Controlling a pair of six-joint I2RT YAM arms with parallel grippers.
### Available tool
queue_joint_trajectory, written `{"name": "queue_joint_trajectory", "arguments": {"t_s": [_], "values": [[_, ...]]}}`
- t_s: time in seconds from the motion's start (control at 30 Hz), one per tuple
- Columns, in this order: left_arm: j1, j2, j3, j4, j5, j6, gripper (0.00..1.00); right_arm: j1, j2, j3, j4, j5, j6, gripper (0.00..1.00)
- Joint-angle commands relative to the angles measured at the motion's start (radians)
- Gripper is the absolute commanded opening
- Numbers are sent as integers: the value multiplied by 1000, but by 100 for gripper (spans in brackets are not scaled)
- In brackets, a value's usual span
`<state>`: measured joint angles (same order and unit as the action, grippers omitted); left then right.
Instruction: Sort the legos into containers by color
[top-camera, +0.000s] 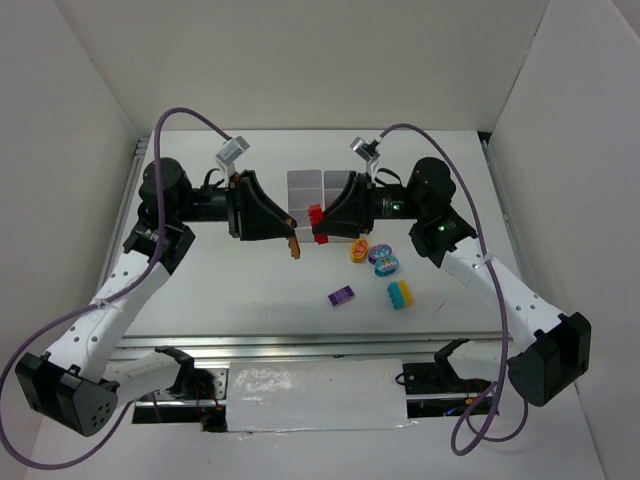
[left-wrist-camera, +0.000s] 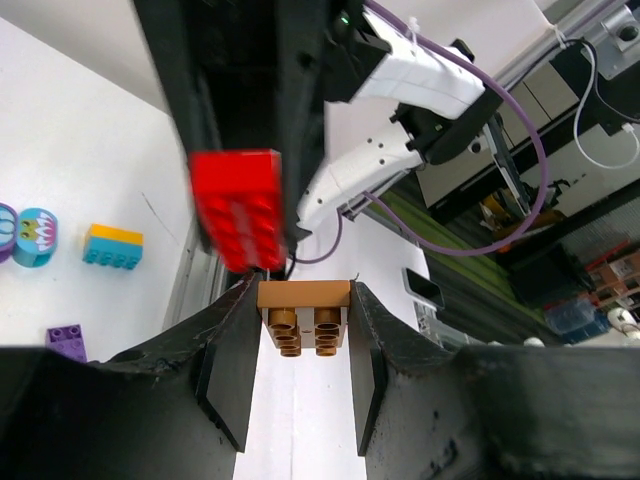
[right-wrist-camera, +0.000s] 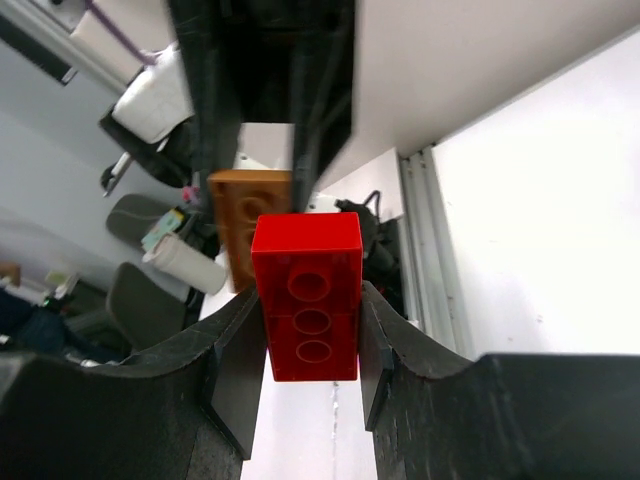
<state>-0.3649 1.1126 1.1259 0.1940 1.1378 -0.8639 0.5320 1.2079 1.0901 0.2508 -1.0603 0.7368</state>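
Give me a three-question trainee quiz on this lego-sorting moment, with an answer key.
1. True or false: the left gripper is open.
2. What does the right gripper hold? A) nothing B) the red brick C) a green brick
3. Fill in: the teal-and-yellow brick lies on the ____.
Key: 1 false, it is shut on the brown brick; 2 B; 3 table.

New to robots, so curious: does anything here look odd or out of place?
By the white containers the left tool, clamping a brown brick, and the right tool, clamping a red brick, face each other with the bricks close together aloft. Nothing looks spilled or broken.
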Motion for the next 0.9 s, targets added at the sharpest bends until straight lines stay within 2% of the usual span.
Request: {"name": "queue_joint_trajectory", "arguments": {"t_s": [0.0,0.13,0.17,0.2,0.23,0.27,0.3,0.33,0.37,0.47,0.57,0.67,0.87], "values": [[4,-30,49,1,62,35,0,-33,-24,-10,-24,-10,-40,0],[4,-36,58,-34,34,63,0,-36,-15,-16,-20,-6,-33,0],[6,-34,72,-57,21,90,0,-36,-16,0,-71,64,-63,0],[6,-34,83,-88,-15,109,0,-36,-16,13,-141,121,-165,0],[6,-34,97,-173,-42,133,0,-35,-18,17,-253,191,-206,0],[6,-36,126,-229,-74,187,0,-33,-22,-10,-283,359,-235,0],[6,-39,135,-266,-120,207,0,-33,-28,-39,-274,458,-260,0],[7,-42,141,-301,-139,229,0,-30,-37,-70,-256,555,-270,0],[7,-48,150,-323,-159,241,0,-30,-41,-138,-217,726,-277,0],[7,-51,170,-376,-181,269,0,-17,-27,-237,-99,958,-344,0],[7,-62,183,-427,-193,292,0,-6,53,-253,-16,1184,-419,0],[6,-74,184,-478,-220,322,0,-7,159,-225,8,1272,-468,0],[7,-97,176,-530,-239,351,0,-9,300,-196,67,1338,-473,0]]}}
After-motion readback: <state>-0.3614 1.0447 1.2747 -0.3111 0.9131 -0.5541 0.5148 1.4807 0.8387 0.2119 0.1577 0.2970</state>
